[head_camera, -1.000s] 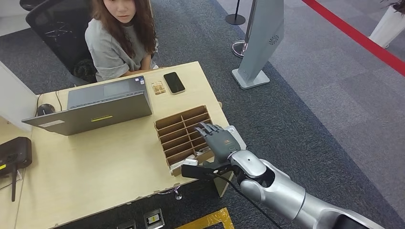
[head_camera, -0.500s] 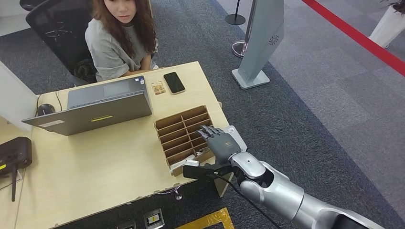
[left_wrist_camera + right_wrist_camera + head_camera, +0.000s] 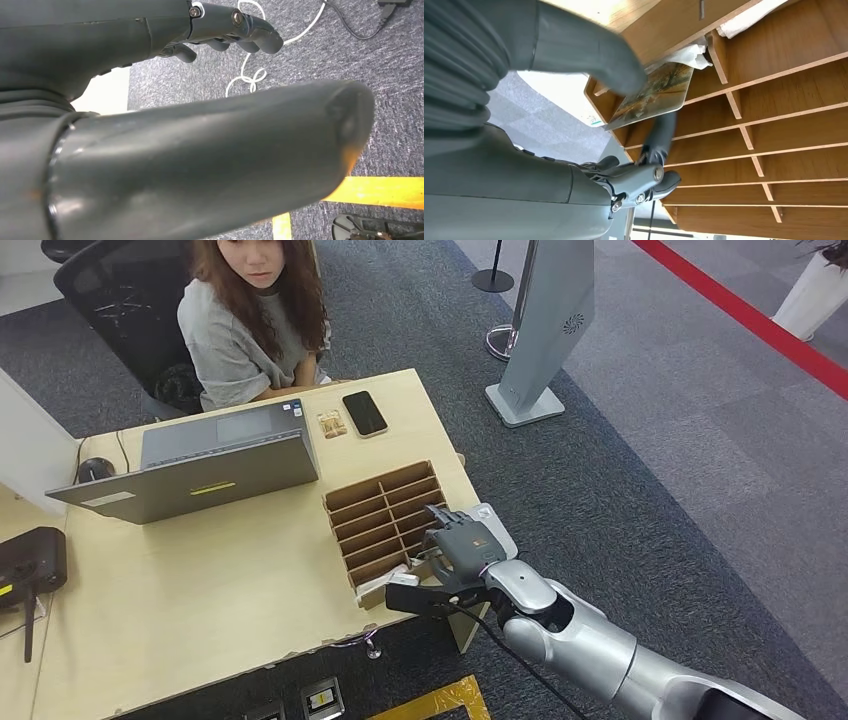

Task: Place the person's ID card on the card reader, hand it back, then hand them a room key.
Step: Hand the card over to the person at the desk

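Left hand (image 3: 220, 22): hanging over carpet, fingers curling loosely, holding nothing. Right hand (image 3: 462, 543): reaching into rack (image 3: 380, 520); thumb and a finger (image 3: 663, 135) pinching card (image 3: 651, 95) at its near edge. Card: judged light, thin, stiff, slick; edge pinch is likely slipping unless pads are pressing both faces.

The right arm (image 3: 585, 640) is glossy silver with rounded joint housings and a black cable along it. The right hand (image 3: 462, 545) is matte dark grey; the left hand (image 3: 150, 125) has a ribbed cover, thick thumb and silver screws.
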{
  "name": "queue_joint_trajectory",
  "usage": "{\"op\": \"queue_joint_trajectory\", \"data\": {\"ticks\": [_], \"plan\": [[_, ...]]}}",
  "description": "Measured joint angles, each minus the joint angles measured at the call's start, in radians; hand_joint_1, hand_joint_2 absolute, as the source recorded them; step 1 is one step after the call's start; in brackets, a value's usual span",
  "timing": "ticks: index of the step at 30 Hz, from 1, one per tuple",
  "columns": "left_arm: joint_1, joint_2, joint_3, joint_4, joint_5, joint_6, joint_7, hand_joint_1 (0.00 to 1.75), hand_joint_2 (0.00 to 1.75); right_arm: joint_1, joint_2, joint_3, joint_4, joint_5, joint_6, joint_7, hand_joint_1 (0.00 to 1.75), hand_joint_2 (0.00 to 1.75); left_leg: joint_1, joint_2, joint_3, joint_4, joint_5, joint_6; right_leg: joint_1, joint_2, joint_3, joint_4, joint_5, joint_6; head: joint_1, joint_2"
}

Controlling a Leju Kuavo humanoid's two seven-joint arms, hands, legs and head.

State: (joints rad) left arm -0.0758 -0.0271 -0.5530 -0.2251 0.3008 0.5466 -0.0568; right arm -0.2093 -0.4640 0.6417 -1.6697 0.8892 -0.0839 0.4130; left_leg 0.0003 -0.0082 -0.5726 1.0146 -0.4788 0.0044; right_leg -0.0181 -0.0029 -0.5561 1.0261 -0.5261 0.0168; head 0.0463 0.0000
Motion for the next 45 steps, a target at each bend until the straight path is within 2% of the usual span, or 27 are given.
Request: {"op": "queue_joint_trajectory", "data": {"ticks": [2, 3, 6, 7, 8, 10, 13, 18, 23, 45], "plan": [[0.000, 0.000, -0.001, 0.000, 0.001, 0.000, 0.001, 0.00, 0.00, 0.000, 0.000, 0.000, 0.000, -0.001, -0.001, 0.003, 1.57, 1.75, 0.000, 0.000, 0.000, 0.000, 0.000, 0.000, 0.000, 0.000, 0.000, 0.000, 0.000, 0.000, 0.000, 0.000], [0.000, 0.000, -0.002, 0.000, 0.001, 0.000, 0.002, 0.00, 0.00, 0.000, 0.000, 0.000, 0.000, -0.001, -0.001, 0.005, 1.47, 1.75, 0.000, 0.000, 0.000, 0.000, 0.000, 0.000, 0.000, 0.000, 0.000, 0.000, 0.000, 0.000, 0.000, 0.000], [0.000, 0.000, -0.006, 0.000, 0.001, 0.000, 0.002, 0.00, 0.00, 0.001, 0.000, 0.000, 0.000, -0.001, -0.004, 0.007, 0.94, 1.75, 0.000, 0.000, 0.000, 0.000, 0.000, 0.000, 0.000, 0.000, 0.000, 0.000, 0.000, 0.000, 0.000, 0.000], [0.000, 0.000, -0.008, 0.000, 0.001, 0.000, 0.002, 0.00, 0.00, 0.001, 0.000, 0.000, 0.000, -0.001, -0.004, 0.008, 0.83, 1.75, 0.000, 0.000, 0.000, 0.000, 0.000, 0.000, 0.000, 0.000, 0.000, 0.000, 0.000, 0.000, 0.000, 0.000], [0.000, 0.000, -0.009, 0.000, 0.001, 0.000, 0.002, 0.00, 0.00, 0.002, 0.000, 0.000, 0.000, 0.000, -0.006, 0.008, 0.79, 1.75, 0.000, 0.000, 0.000, 0.000, 0.000, 0.000, 0.000, 0.000, 0.000, 0.000, 0.000, 0.000, 0.000, 0.000], [0.000, 0.000, -0.013, 0.000, 0.000, 0.000, 0.002, 0.00, 0.00, 0.005, 0.000, 0.000, 0.000, 0.000, -0.012, 0.011, 0.81, 1.75, 0.000, 0.000, 0.000, 0.000, 0.000, 0.000, 0.000, 0.000, 0.000, 0.000, 0.000, 0.000, 0.000, 0.000], [0.000, 0.000, -0.021, -0.001, -0.002, -0.003, 0.006, 0.00, 0.00, 0.010, 0.000, 0.000, 0.000, 0.002, -0.024, 0.016, 0.96, 1.75, 0.000, 0.000, 0.000, 0.000, 0.000, 0.000, 0.000, 0.000, 0.000, 0.000, 0.000, 0.000, 0.000, 0.000], [0.000, 0.000, -0.028, -0.002, -0.007, -0.007, 0.026, 0.00, 0.00, 0.023, 0.000, 0.000, 0.000, 0.007, -0.039, 0.025, 1.49, 1.75, 0.000, 0.000, 0.000, 0.000, 0.000, 0.000, 0.000, 0.000, 0.000, 0.000, 0.000, 0.000, 0.000, 0.000], [0.000, 0.000, -0.038, -0.002, -0.006, -0.003, 0.030, 0.00, 0.00, 0.030, 0.000, 0.000, 0.000, 0.008, -0.048, 0.028, 1.75, 1.75, 0.000, 0.000, 0.000, 0.000, 0.000, 0.000, 0.000, 0.000, 0.000, 0.000, 0.000, 0.000, 0.000, 0.000], [-0.001, 0.000, -0.058, -0.003, 0.010, 0.007, 0.025, 0.00, 0.00, 0.031, 0.000, -0.001, 0.000, 0.018, -0.071, 0.006, 1.75, 1.75, 0.000, 0.000, 0.000, 0.000, 0.000, 0.000, 0.000, 0.000, 0.000, 0.000, 0.000, 0.000, 0.000, 0.000]]}}
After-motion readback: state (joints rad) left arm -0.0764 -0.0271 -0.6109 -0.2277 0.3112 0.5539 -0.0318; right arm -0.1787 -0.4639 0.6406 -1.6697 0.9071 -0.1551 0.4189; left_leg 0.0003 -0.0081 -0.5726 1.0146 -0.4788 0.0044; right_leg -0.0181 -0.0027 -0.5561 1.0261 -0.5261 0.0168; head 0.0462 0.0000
